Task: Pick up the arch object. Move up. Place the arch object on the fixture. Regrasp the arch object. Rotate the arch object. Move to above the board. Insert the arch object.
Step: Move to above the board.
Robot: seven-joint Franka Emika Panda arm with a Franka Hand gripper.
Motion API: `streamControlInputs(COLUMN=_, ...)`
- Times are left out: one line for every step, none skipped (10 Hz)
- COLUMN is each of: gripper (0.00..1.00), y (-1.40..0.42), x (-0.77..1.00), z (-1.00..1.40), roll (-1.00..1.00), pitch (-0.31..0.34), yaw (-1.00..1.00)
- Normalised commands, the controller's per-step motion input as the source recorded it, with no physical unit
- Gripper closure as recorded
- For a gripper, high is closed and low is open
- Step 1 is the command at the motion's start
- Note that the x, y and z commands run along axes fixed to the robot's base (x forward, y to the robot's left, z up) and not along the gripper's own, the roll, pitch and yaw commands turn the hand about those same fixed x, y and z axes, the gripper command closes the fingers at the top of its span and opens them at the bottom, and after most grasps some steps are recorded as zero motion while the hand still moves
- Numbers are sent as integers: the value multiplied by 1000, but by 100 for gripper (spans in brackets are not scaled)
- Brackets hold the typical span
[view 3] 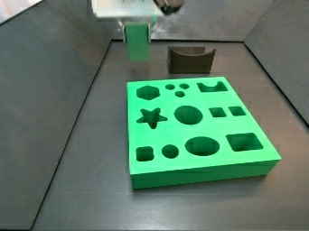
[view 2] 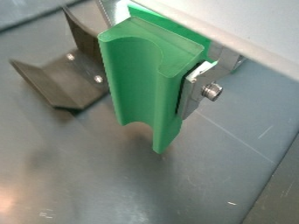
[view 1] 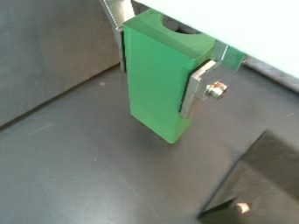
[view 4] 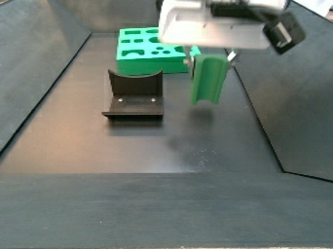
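The two-finger gripper [view 1: 163, 61] was clamped on the arch object [view 1: 158, 80], a small bright-green matte oblong block that hung upright from the flat silver fingers [view 1: 201, 86] with its lower end clear of the dark floor [view 1: 70, 166]. In a side view the block [view 4: 209, 78] was held in the air just beside the fixture [view 4: 134, 95], a dark grey-brown bracket with a curved dip in its top, rather than over it. The board [view 3: 197, 133], a large flat bright-green slab cut with a star, circles, squares, a hexagon and an arch, lay farther from the gripper, beyond the fixture.

By my reading, the step in hand was lifting the block straight up from the floor. Once that is done, the gripper should travel sideways with the block kept at height, until the block's lower end stands over the dip, then descend slowly and straight, releasing only when the block bears on the fixture. Its curved face, visible in a wrist view [view 2: 146, 83], should probably meet the dip squarely.

The upper end of the block was visible in both wrist views. Only part of the fixture [view 2: 65, 66] showed in either wrist view. The block's height above the floor could be judged only roughly.
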Motion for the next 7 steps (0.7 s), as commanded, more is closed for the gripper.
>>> streamControlInputs(gripper=100, y=94, x=14, z=1000, roll=321, pitch=-25, yaw=49)
streamControlInputs(gripper=100, y=87, x=12, z=1000, roll=299, pitch=29, yaw=46)
streamControlInputs(gripper=100, y=80, x=9, z=1000, roll=245, pitch=54, yaw=41)
streamControlInputs(gripper=100, y=76, x=9, z=1000, roll=195, pitch=58, yaw=36)
streamControlInputs(gripper=100, y=74, x=9, z=1000, roll=169, pitch=60, yaw=35)
streamControlInputs(gripper=100, y=68, x=9, z=1000, roll=140, pitch=63, yaw=34)
streamControlInputs(gripper=100, y=66, x=8, z=1000, roll=135, pitch=67, yaw=30)
